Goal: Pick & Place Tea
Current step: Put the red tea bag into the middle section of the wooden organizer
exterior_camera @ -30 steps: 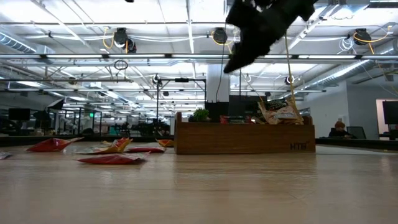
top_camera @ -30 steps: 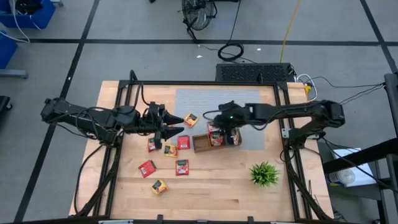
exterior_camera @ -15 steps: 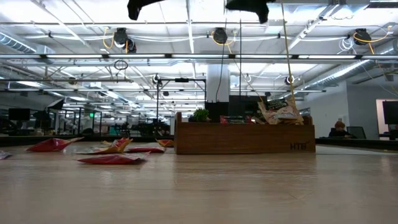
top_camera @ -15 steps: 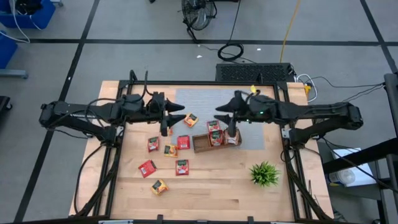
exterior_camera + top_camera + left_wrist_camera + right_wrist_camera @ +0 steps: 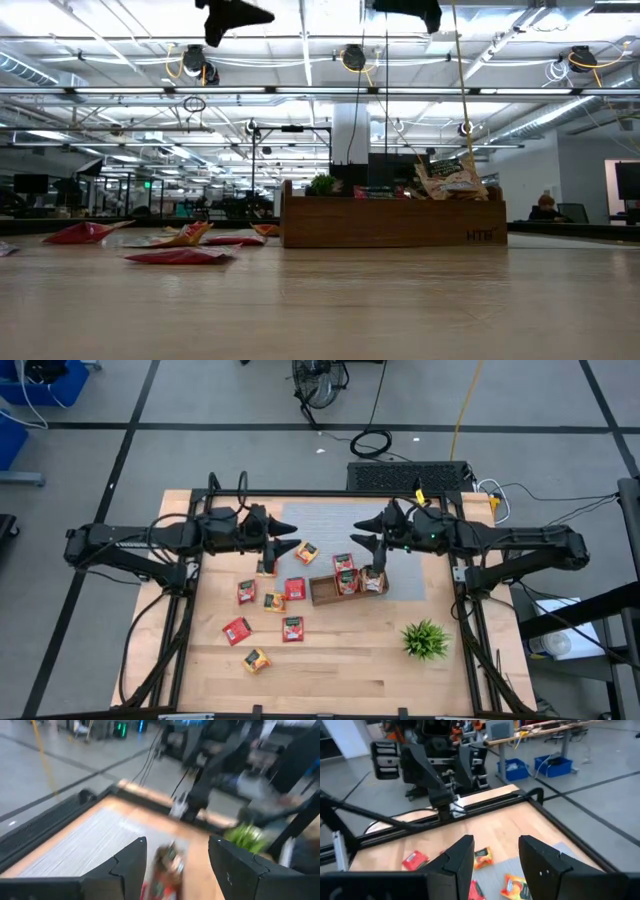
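I take the wooden tray (image 5: 343, 588) as my landmark. My left gripper (image 5: 290, 547) hangs in the air off the tray's left end and toward the back of the table, fingers spread and holding nothing; the left wrist view shows sachets through the gap between them, beyond the fingers and not held. My right gripper (image 5: 371, 540) hangs above the tray's back edge, likewise spread and empty. The loose tea sachets (image 5: 272, 601) all lie to the left of the tray, and I count eight of them: an orange one (image 5: 306, 552) just behind the tray's left end, one partly hidden under my left arm, three in a short row beside the tray's left end, two red ones farther forward, and an orange one (image 5: 256, 660) farthest forward. At least two more already stand in the tray's right-hand compartments (image 5: 346, 572), though I cannot count exactly what is packed there. The relation that matters: the orange sachet behind the tray lies just forward and tray-side of my left gripper, nearly below its tips, flat and set cornerwise to the table edge. My left arm is plainly the nearer one, so I judge that sachet is its next pick. There is one tray and one green plant (image 5: 425, 639), forward and right of the tray.
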`<state>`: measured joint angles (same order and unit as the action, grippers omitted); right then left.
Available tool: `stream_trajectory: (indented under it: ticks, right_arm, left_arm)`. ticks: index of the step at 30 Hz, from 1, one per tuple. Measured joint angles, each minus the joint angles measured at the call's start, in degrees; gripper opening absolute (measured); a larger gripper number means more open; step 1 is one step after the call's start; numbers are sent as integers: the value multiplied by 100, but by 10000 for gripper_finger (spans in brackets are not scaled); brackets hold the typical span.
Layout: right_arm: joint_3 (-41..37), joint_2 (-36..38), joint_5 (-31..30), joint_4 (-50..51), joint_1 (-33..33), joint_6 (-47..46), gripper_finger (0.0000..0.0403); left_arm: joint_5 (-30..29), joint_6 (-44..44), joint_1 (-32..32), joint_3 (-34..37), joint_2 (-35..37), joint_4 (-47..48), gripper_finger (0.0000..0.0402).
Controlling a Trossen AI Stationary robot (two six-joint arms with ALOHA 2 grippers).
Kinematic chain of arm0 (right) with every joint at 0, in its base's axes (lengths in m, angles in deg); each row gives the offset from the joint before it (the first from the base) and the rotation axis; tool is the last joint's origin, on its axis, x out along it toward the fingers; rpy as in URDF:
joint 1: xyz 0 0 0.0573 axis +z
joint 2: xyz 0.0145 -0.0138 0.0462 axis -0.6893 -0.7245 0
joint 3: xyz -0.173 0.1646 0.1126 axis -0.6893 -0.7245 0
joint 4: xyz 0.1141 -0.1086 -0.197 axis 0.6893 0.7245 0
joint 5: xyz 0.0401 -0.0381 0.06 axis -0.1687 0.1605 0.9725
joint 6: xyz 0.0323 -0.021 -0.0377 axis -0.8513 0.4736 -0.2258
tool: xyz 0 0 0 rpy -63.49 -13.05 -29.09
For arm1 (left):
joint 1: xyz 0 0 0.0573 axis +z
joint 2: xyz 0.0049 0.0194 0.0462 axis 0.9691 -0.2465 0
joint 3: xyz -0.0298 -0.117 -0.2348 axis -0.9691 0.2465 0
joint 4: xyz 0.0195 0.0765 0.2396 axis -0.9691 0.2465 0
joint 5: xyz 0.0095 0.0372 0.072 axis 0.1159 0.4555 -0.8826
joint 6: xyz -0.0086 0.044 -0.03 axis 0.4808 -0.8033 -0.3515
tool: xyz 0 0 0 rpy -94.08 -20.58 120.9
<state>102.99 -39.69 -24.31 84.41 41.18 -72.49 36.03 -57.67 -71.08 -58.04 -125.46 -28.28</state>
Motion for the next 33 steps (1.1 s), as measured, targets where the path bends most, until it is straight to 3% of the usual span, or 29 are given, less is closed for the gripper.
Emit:
stream_trajectory:
  ticks: [6, 11, 18, 33]
  right_arm:
    - [-7, 74, 210, 63, -40, 17, 144]
    - [2, 233, -186, 45, -40, 120, 144]
    - [-2, 347, -1051, 516, -44, 104, 144]
    - [-2, 517, -1059, 648, -4, 103, 144]
  left_arm:
    - [20, -182, 368, -730, -503, 1482, 214]
    - [158, -618, 742, -1584, -1114, 2380, 214]
    - [612, -1077, 1105, -2447, -1890, 2846, 214]
    - [572, -1900, 1185, -3829, -3629, 3643, 214]
